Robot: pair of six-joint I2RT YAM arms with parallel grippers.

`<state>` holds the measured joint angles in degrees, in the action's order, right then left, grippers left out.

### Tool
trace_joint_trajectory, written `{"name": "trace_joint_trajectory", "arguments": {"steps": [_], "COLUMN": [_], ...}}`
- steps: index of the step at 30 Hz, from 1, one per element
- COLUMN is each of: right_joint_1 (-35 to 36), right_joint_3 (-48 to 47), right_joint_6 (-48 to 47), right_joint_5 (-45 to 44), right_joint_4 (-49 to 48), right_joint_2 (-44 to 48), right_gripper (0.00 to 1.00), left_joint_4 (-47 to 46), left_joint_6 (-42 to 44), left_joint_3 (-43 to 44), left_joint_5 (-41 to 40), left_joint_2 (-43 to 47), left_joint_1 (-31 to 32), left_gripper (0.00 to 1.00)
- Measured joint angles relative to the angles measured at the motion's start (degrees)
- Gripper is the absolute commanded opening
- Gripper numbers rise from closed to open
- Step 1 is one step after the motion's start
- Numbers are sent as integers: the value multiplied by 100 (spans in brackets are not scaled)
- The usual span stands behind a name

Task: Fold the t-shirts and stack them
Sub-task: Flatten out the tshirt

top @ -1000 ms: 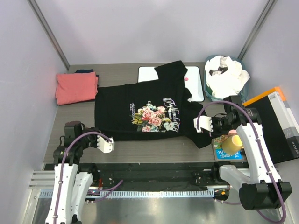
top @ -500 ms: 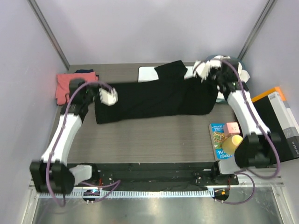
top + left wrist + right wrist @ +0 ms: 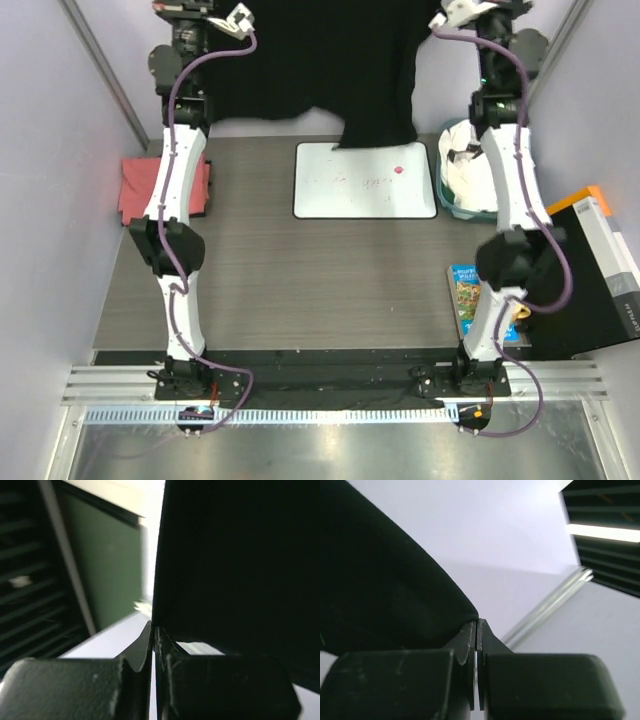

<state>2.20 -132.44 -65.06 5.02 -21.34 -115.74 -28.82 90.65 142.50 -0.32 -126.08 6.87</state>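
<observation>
The black t-shirt (image 3: pixel 330 60) hangs spread in the air at the back of the table, its print hidden. One sleeve (image 3: pixel 380 130) dangles just above the far edge of the white board. My left gripper (image 3: pixel 238 14) is raised high and shut on the shirt's left top corner; black cloth (image 3: pixel 235 555) fills the view past its closed tips (image 3: pixel 154 635). On the other side my right gripper (image 3: pixel 448 16) is just as high and shut on the right top corner (image 3: pixel 370 590), its tips (image 3: pixel 477 627) pinching the shoulder end. A folded coral-pink t-shirt (image 3: pixel 135 190) lies at far left. White t-shirts (image 3: pixel 470 170) fill a basket.
A flat white board with a black rim (image 3: pixel 365 180) lies at the back middle. The teal basket (image 3: pixel 443 190) stands to its right. A colourful book (image 3: pixel 465 295) and a black and orange box (image 3: pixel 600 270) sit along the right edge. Both arms stretch up the table's sides.
Both arms have swung from the near edge to the back and up high. They lifted the black t-shirt off the table, uncovering the white board.
</observation>
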Motion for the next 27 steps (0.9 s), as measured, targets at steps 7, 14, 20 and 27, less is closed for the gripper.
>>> {"name": "trace_joint_trajectory", "arguments": {"steps": [7,14,20,27], "right_joint_1": [-20,-70,-83,-87], "right_joint_3": [4854,7844,8596,8505], "right_joint_6": [-98,-817,-1786,-2575], "right_joint_5": [468,1567,1808,1690], "right_joint_4": [-505,2551,6290,8555], "right_joint_2": [4315,6489,6183,5799], "right_gripper": [1,1,1,1], "left_joint_4": [-2170,-2717,2022,5724], "left_joint_6": [238,791,1294,1497], "left_joint_3": [-4474,-10531,-12336,-11143], "left_joint_5": [756,1720,2277,2295], "left_joint_2": [3257,5678,8319,8939], "left_joint_1": [-234,-1034,-1329,-1416], "left_gripper": [0,0,0,0]}}
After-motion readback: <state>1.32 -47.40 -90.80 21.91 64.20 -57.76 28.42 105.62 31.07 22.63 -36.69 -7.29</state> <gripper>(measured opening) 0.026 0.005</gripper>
